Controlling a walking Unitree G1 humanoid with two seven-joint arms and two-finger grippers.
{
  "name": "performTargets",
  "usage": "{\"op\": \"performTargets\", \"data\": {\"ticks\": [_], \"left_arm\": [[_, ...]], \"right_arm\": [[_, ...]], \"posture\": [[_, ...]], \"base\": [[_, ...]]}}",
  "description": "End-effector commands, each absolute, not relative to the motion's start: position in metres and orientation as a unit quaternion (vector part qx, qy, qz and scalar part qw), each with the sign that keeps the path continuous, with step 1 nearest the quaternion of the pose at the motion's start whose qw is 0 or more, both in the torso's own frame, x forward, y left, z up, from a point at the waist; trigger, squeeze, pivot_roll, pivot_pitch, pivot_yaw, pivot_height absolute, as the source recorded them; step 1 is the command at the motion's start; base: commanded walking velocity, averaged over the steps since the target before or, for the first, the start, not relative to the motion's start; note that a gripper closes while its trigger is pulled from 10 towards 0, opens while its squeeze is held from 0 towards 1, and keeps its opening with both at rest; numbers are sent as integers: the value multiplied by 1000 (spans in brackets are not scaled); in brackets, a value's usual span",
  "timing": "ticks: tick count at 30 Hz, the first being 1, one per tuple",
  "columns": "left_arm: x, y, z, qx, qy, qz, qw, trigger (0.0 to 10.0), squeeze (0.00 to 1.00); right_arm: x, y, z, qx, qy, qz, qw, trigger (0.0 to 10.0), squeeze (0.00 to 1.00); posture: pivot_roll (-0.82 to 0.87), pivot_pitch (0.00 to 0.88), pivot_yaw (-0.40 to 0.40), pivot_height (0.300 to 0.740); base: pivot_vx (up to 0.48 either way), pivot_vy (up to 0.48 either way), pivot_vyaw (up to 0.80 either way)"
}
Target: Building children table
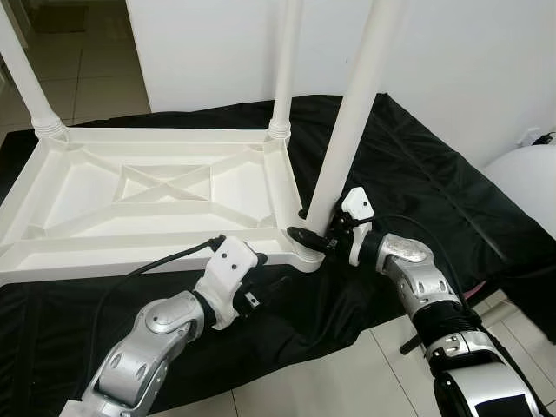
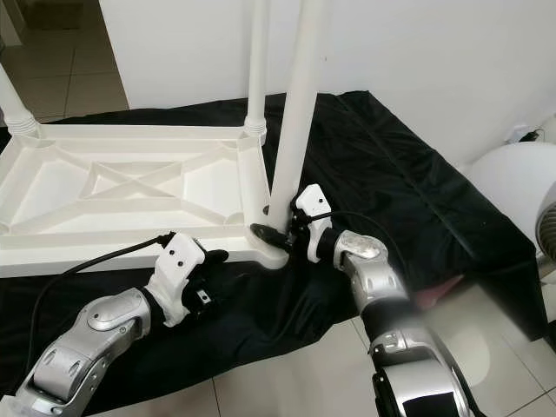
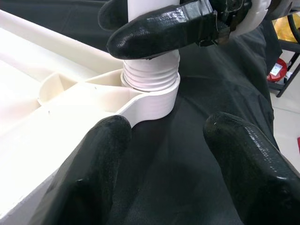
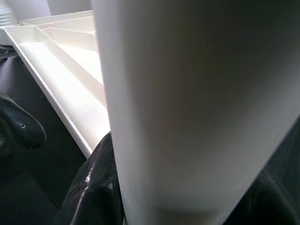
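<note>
Tabletop [image 1: 130, 195], white and upside down, is seen at centre left of the left eye view on a black cloth [image 1: 417, 174]. A white leg [image 1: 347, 130] is clamped near its base by the right gripper [image 1: 314, 228], at the near right corner socket [image 1: 304, 252]. In the left wrist view, the left gripper [image 3: 164, 164] is held with fingers spread over the cloth beside that socket. In the right wrist view, the leg is pinched between both black fingers [image 4: 96, 183].

Open left gripper [image 3: 164, 164] faces table leg [image 3: 151, 72] socket.
</note>
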State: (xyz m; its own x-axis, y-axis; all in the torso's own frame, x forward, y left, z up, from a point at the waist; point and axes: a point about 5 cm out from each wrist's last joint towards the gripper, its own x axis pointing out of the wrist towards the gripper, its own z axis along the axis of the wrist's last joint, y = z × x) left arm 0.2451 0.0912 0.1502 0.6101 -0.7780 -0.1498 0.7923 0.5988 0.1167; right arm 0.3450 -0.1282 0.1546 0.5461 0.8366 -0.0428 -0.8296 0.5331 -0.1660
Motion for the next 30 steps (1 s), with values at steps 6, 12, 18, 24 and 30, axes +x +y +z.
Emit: {"op": "performTargets", "data": {"ticks": [6,12,18,24,30], "left_arm": [[245,87,149,89,46,-459,883,10000,0],[255,93,151,89,39,-426,899,10000,0],[257,99,150,90,43,-415,904,10000,0],[262,101,149,93,46,-403,909,10000,0],[263,101,148,92,46,-406,908,10000,0]], "right_arm": [[351,-132,159,-64,-15,391,918,10000,0],[346,-126,158,-3,-3,267,964,10000,0],[335,-117,146,15,21,177,984,10000,0],[319,-91,141,73,30,52,995,10000,0],[319,-89,146,94,33,68,993,10000,0]], "posture": [[16,35,-53,740],[30,23,-62,740],[28,16,-69,740],[29,8,-67,740],[18,1,-55,740]], "base": [[0,0,0],[0,0,0],[0,0,0],[0,0,0],[0,0,0]]}}
